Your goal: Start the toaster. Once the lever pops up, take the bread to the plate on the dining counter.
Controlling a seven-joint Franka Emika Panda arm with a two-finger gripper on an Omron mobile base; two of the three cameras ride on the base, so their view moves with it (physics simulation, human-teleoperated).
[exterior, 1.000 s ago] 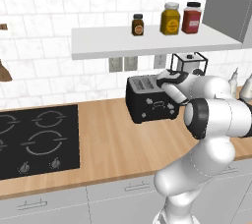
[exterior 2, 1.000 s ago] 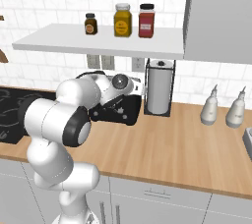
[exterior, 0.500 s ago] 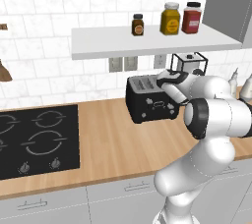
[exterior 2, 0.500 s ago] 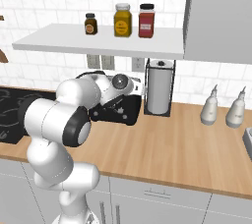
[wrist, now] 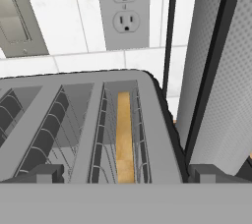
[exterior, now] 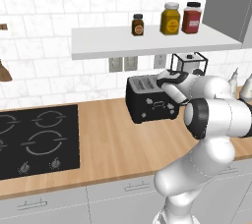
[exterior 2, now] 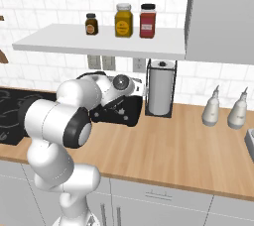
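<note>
The toaster [exterior: 149,99] is taken as the landmark; it is seen standing on a wooden counter [exterior: 113,144] against the tiled wall, under a white shelf [exterior: 147,41], and in the right base view it [exterior 2: 121,111] is largely covered by the arm. The gripper [wrist: 123,176] is held just above the toaster's right end, pointing down into it; two dark fingertips [wrist: 42,174] are seen well apart at the bottom of the hand view, one to each side of the right slot, so the hand is read as spread wide with nothing held. The bread [wrist: 124,139] is seen edge-on, upright, deep inside the toaster's [wrist: 83,120] right slot, between the wire guides; the left slot is seen without a slice. A paper towel roll [exterior 2: 159,87] in a black wire holder is placed just right of the toaster; a wall socket [wrist: 123,9] is set in the tiles behind it; a black hob [exterior: 34,139] is set into the counter left of it; three jars [exterior: 170,19] are lined up on the shelf above it; two pale bottles [exterior 2: 225,108] are stood well to its right.
</note>
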